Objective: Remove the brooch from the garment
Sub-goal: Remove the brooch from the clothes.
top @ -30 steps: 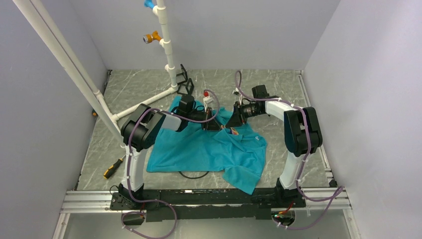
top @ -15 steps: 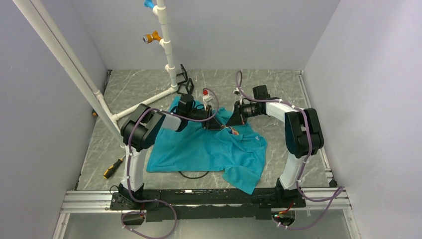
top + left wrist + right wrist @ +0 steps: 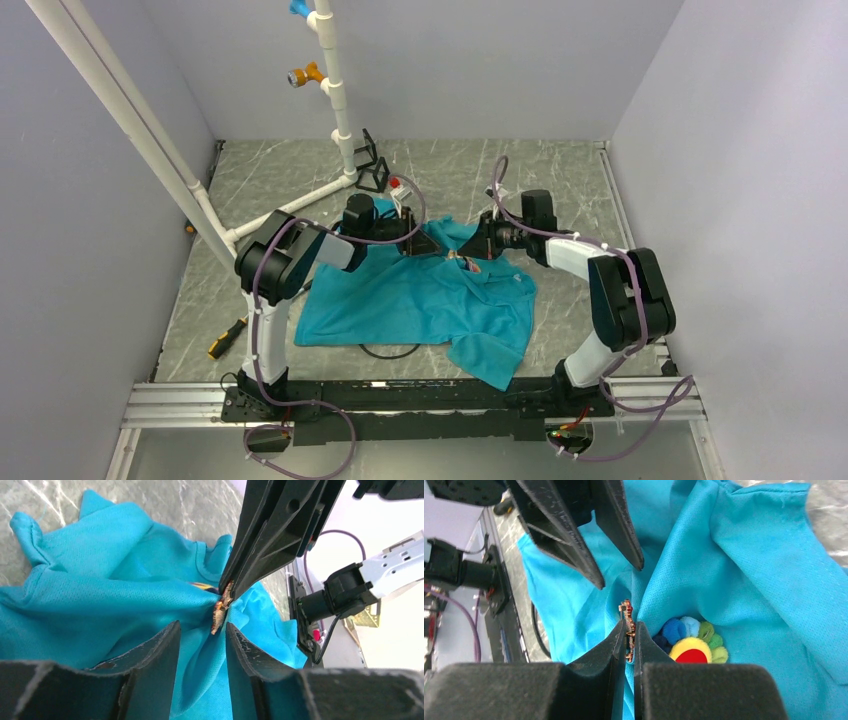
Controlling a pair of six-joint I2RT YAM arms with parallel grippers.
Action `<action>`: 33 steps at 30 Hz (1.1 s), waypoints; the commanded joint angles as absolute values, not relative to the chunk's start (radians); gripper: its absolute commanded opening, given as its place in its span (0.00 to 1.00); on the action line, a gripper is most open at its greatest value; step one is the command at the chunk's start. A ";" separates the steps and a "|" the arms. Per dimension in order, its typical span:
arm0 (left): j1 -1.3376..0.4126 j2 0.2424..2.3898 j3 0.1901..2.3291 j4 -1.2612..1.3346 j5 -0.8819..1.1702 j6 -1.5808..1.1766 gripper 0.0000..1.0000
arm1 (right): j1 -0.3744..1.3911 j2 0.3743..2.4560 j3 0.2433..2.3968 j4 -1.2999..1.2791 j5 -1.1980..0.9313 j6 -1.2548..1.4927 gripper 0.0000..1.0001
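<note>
Teal garment (image 3: 749,580), right claw (image 3: 630,626) shifted, pinching brooch (image 3: 694,644)

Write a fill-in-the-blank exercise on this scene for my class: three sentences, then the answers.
1. The right gripper is ___ on the coppery clasp.
2. The left gripper is ___, its fingers either side of a fold of the garment.
3. The brooch has a yellow disc with a ___ centre.
Answers: shut; open; red.
</note>
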State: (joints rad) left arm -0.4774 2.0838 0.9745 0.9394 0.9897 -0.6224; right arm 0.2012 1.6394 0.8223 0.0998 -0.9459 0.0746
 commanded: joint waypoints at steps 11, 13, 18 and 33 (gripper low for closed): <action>-0.500 2.059 0.957 1.035 0.906 -0.673 0.58 | 0.206 1.563 0.706 0.468 -0.829 0.378 0.00; -0.506 2.062 0.960 1.021 0.898 -0.666 0.58 | 0.206 1.569 0.703 0.485 -0.832 0.393 0.00; -0.519 2.078 0.969 1.018 0.891 -0.679 0.57 | 0.206 1.577 0.696 0.522 -0.850 0.427 0.00; -0.529 2.121 0.983 1.144 0.917 -0.796 0.52 | 0.206 1.604 0.688 0.551 -0.885 0.454 0.00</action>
State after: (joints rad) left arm -0.5243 2.1056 0.9642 1.0573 0.9012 -0.7502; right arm 0.2020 1.5997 0.6922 0.4774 -0.8505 0.4374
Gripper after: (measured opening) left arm 0.520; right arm 0.091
